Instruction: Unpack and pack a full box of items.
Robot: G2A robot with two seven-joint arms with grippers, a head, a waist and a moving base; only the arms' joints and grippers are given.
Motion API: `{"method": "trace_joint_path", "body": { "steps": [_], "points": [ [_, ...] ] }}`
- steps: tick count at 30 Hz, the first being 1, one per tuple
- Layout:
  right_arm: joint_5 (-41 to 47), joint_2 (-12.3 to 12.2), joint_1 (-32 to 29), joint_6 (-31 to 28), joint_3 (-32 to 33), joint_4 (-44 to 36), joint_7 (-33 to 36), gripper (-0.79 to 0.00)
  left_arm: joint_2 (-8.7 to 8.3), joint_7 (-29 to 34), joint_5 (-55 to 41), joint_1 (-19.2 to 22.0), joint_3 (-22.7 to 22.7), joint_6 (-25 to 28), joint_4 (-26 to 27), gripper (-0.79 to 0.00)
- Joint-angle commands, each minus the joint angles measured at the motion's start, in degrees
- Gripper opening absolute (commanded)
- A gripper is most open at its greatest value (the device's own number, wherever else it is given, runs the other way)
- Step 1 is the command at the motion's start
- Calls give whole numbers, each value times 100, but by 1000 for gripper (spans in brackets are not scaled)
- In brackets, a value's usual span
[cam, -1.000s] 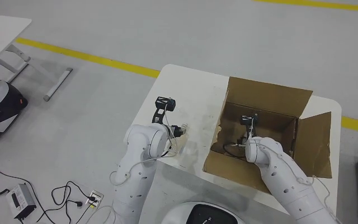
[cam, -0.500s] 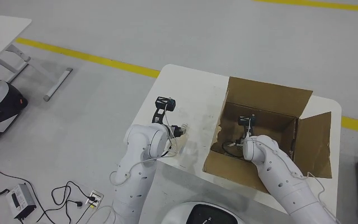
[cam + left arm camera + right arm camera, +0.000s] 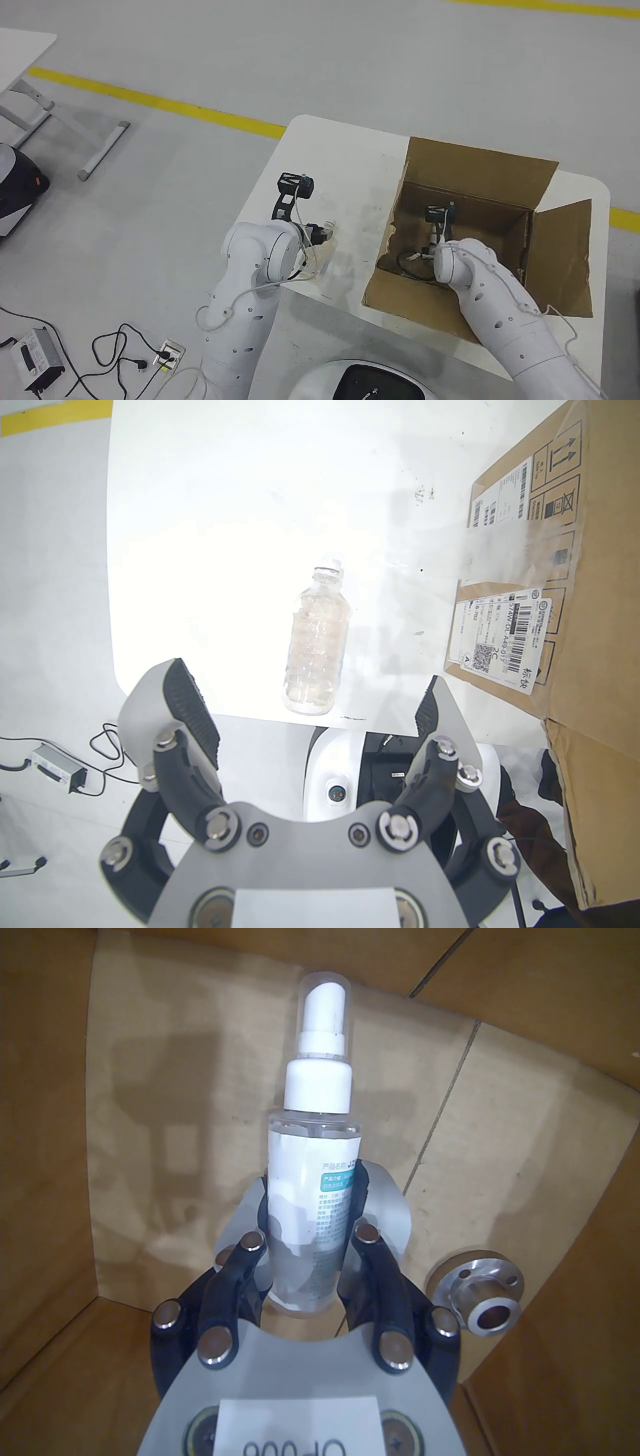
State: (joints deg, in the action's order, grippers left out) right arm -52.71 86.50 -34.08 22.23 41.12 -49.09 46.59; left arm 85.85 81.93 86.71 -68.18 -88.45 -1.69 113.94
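An open cardboard box [image 3: 480, 165] stands on the right half of the white table [image 3: 340, 160]. My right gripper [image 3: 314, 1188] is down inside it, shut on a clear spray bottle [image 3: 317, 1083] with a white pump, a clear cap and a printed label. The bottle's top points at the box's inner wall [image 3: 500, 1128]. From above, the right gripper [image 3: 437, 222] sits near the box's left side. My left gripper [image 3: 304, 680] hangs open over the table left of the box [image 3: 525, 565]. A clear plastic water bottle [image 3: 316, 650] lies on its side below it, near the front edge.
A round metal flange [image 3: 480, 1295] lies on the box floor beside the right gripper. The box's flaps stand open, one spread out to the right [image 3: 565, 250]. From above, the left gripper [image 3: 293, 185] is over the table's left part. Cables lie on the floor [image 3: 120, 350].
The right gripper has shifted a little to the left inside the box and closed on the spray bottle. The left arm has not moved.
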Motion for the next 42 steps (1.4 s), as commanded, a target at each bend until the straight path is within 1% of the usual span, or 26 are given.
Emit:
{"method": "trace_joint_path", "body": {
  "steps": [1, 5, 8, 11, 14, 18, 22, 25, 27, 31, 35, 39, 42],
  "points": [
    [-36, -28, -31, -17, 90, -153, -43, -785, 0, 0, 0, 0, 0, 0, 0, 0],
    [-246, -170, -238, 28, 397, -770, -55, -785, 0, 0, 0, 0, 0, 0, 0, 0],
    [-522, -354, -560, 81, 785, -1576, 70, -785, 0, 0, 0, 0, 0, 0, 0, 0],
    [-848, -572, -1039, 110, 1321, -2698, 339, -785, 0, 0, 0, 0, 0, 0, 0, 0],
    [-1225, -775, -1628, 55, 1920, -4047, 648, -785, 0, 0, 0, 0, 0, 0, 0, 0],
    [-1602, -975, -2439, -121, 2749, -5747, 936, -785, 0, 0, 0, 0, 0, 0, 0, 0],
    [-1713, -1096, -3139, -401, 3521, -7014, 952, -785, 0, 0, 0, 0, 0, 0, 0, 0],
    [-1601, -1160, -3580, -728, 4044, -7681, 1058, -785, 0, 0, 0, 0, 0, 0, 0, 0],
    [-1162, -1180, -3833, -897, 4467, -7994, 940, -785, 0, 0, 0, 0, 0, 0, 0, 0],
    [-493, -1223, -4415, -1154, 5421, -8346, 820, -785, 0, 0, 0, 0, 0, 0, 0, 0],
    [21, -1242, -5046, -1289, 6306, -8526, 669, -785, 0, 0, 0, 0, 0, 0, 0, 0],
    [297, -1260, -5658, -1520, 6992, -8535, 688, -785, 0, 0, 0, 0, 0, 0, 0, 0],
    [20, -1298, -6068, -1788, 7382, -8406, 971, -785, 0, 0, 0, 0, 0, 0, 0, 0]
  ]
}}
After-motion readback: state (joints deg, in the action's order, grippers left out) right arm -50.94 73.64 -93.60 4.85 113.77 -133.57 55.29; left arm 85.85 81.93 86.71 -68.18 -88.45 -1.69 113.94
